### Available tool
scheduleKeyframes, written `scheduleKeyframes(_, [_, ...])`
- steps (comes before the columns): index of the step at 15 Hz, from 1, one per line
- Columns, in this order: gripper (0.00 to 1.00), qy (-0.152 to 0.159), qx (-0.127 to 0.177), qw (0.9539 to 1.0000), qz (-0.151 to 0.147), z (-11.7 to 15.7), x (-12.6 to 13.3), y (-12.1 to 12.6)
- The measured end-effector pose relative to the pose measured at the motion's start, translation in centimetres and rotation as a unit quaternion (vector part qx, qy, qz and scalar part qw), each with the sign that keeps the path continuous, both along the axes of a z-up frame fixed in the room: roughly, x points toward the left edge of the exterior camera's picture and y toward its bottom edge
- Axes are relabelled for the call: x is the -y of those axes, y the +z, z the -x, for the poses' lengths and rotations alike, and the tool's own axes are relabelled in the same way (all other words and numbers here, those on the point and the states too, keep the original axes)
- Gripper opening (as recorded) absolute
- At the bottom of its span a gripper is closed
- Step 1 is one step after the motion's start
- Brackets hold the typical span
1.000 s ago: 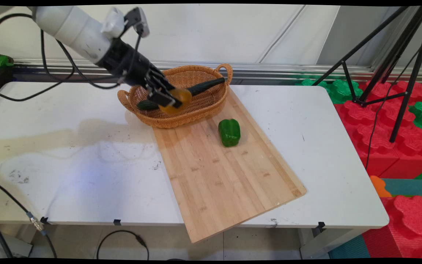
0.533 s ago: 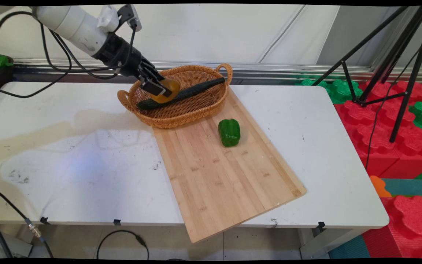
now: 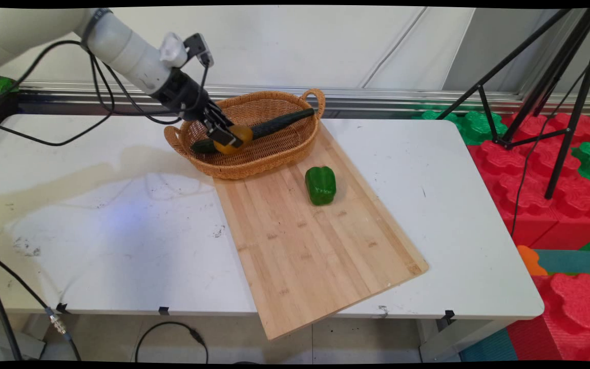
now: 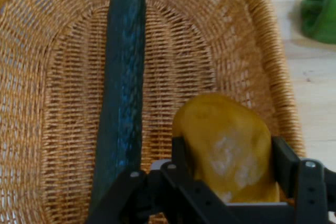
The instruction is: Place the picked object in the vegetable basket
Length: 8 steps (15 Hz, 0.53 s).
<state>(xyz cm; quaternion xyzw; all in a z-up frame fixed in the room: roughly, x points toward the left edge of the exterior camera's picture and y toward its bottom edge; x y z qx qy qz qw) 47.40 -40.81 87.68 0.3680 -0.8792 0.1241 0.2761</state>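
Observation:
My gripper (image 3: 227, 137) is shut on a yellow-orange fruit (image 3: 237, 139), held low inside the wicker basket (image 3: 285, 148) at the table's back. In the hand view the fruit (image 4: 228, 145) sits between the two black fingers (image 4: 283, 158), just above the basket's woven floor (image 4: 173, 77). A long dark green cucumber (image 3: 279, 122) lies diagonally across the basket, right beside the fruit; the hand view shows the cucumber (image 4: 123, 87) left of the fruit. A green bell pepper (image 3: 320, 185) rests on the wooden cutting board (image 3: 310, 246) in front of the basket.
The cutting board lies at an angle, overhanging the table's near edge (image 3: 274, 310). Black tripod legs (image 3: 556, 102) and red and green foam blocks (image 3: 546, 179) stand to the right of the table. Black cables (image 3: 69, 123) hang from the arm over the table's back left.
The gripper, holding the fruit throughout, moved toward the basket's left rim, then came down into the basket beside the cucumber.

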Motion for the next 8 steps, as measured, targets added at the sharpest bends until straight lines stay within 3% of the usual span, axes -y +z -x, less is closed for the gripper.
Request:
scheduleKeyframes(4, [0.0, 0.009, 0.001, 0.9999, -0.009, 0.1, 1.3, -1.7])
scheduleKeyframes(5, [1.0, 0.01, 0.0, 0.9999, -0.009, 0.1, 1.5, -1.9])
scheduleKeyframes(8, [1.0, 0.011, -0.004, 0.9999, -0.006, 0.1, 1.9, -2.0])
